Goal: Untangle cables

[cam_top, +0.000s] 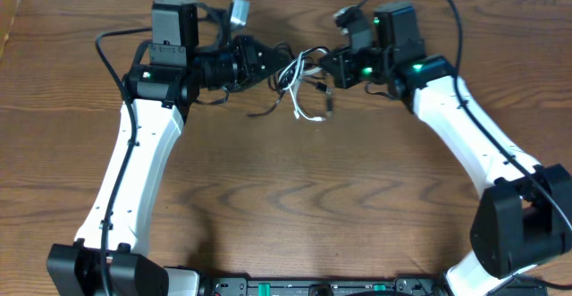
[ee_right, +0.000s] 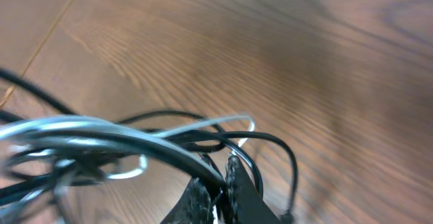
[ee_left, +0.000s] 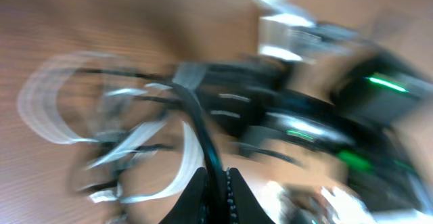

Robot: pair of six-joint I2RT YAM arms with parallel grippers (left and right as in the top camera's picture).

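The white cable (cam_top: 293, 95) and black cables (ee_right: 162, 113) hang knotted together in the air between the grippers. The right jaws clamp a black strand. The left jaws, though blurred, seem closed on another. Nothing is separated yet.

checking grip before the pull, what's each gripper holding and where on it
Right gripper pinches the cables mid-length, in the tangle, not at a plug. Left gripper looks shut on the cables too; blur hides where.
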